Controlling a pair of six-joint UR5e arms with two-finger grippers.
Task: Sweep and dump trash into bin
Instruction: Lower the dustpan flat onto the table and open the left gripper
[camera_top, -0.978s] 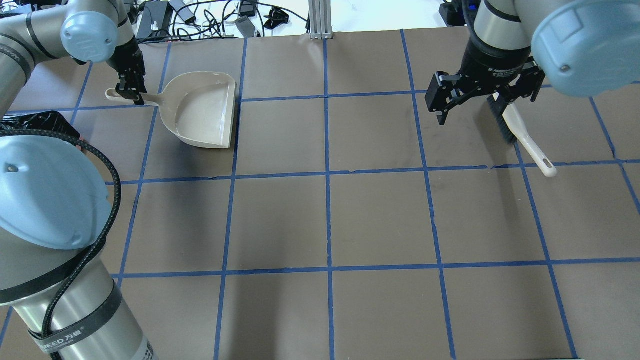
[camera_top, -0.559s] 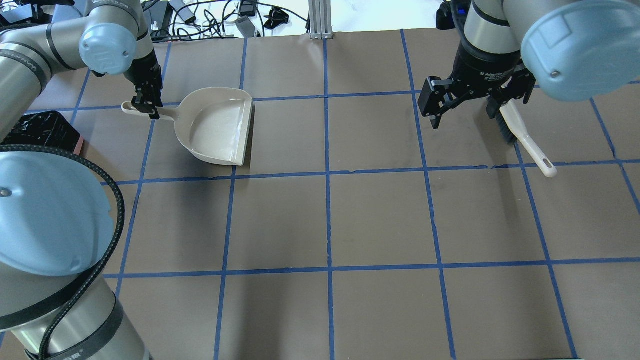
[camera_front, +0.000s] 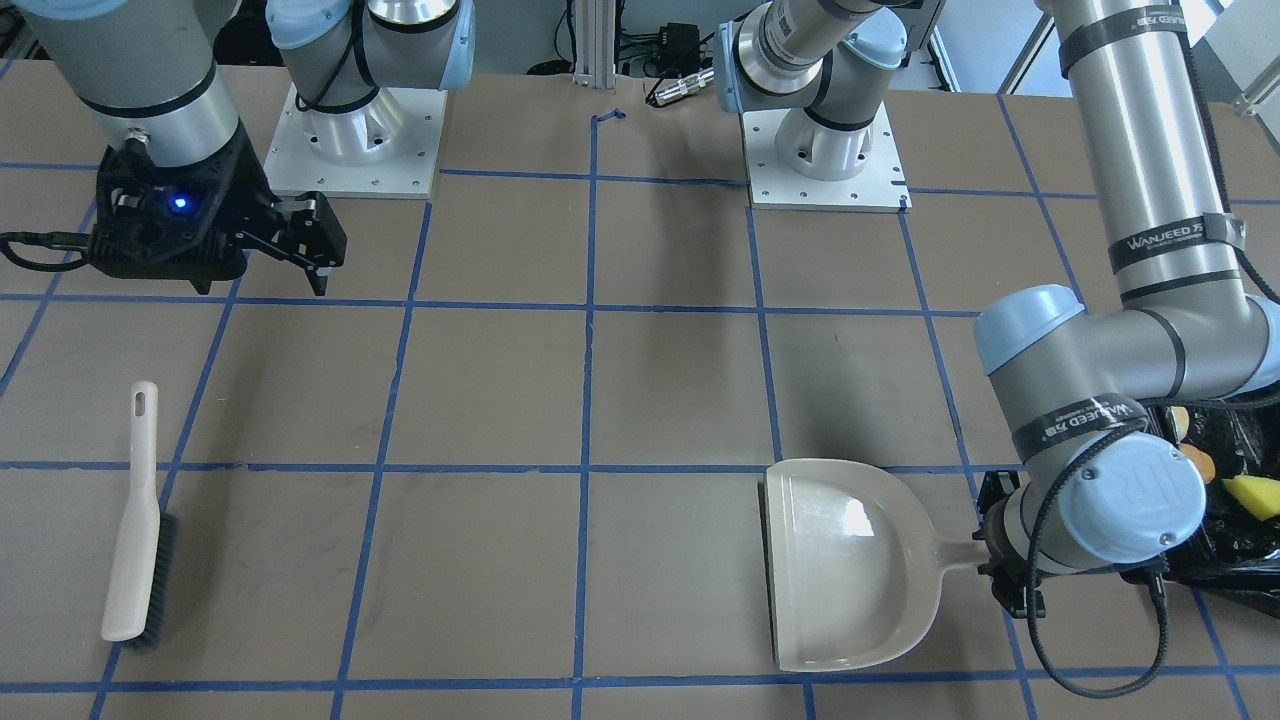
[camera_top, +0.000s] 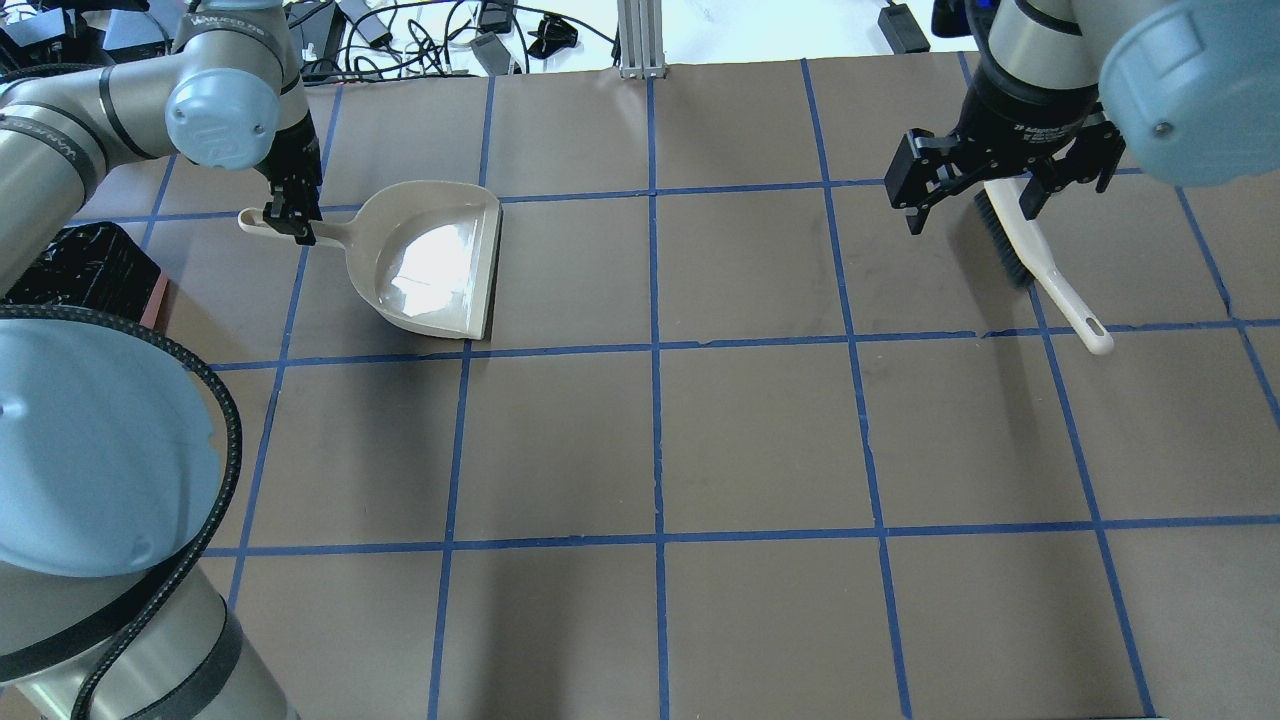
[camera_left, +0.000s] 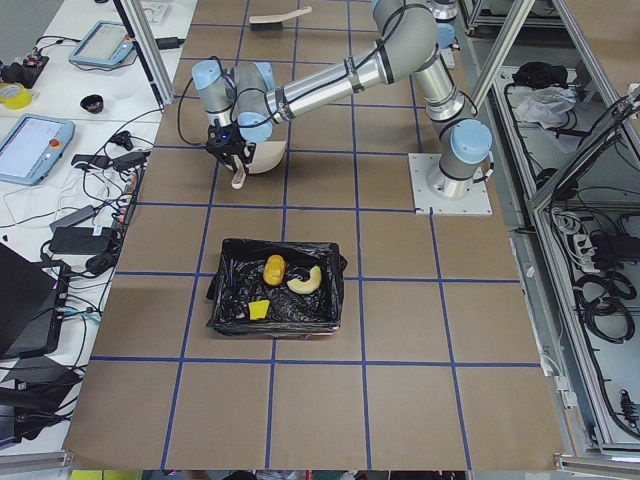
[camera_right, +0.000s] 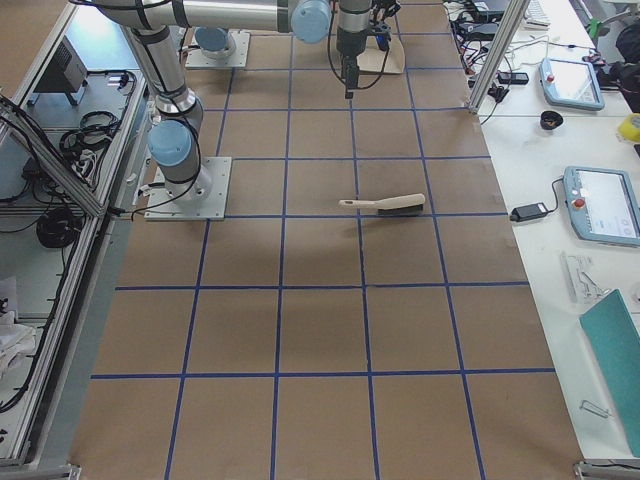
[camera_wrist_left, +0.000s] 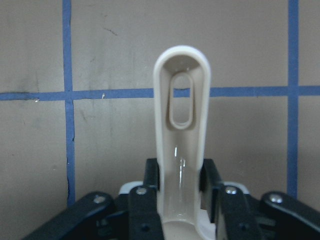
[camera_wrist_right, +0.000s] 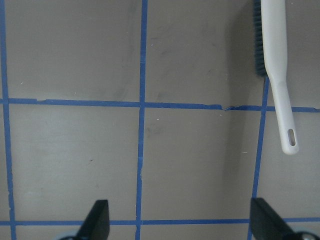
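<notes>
The beige dustpan (camera_top: 430, 265) is held above the table, far left in the overhead view, and nothing is inside it. My left gripper (camera_top: 290, 222) is shut on its handle (camera_wrist_left: 182, 130). The bin (camera_left: 225, 300), lined with a black bag, stands near the left arm. In it are the three bits of trash: an orange lump (camera_left: 274, 267), a tan croissant piece (camera_left: 305, 281) and a yellow wedge (camera_left: 258, 310). My right gripper (camera_top: 970, 205) hangs open above the table with nothing in it. It is over bare table beside the handle end of the brush (camera_top: 1040, 265).
The brush (camera_front: 135, 530) lies free on the table, its handle pointing toward the robot. A corner of the bin (camera_top: 80, 265) shows beside the left arm. Cables and power bricks (camera_top: 400, 35) lie past the table's far edge.
The left gripper has carried the dustpan to the right and a little toward the robot. The right gripper, still open, swung left, then moved right and away from the robot.
</notes>
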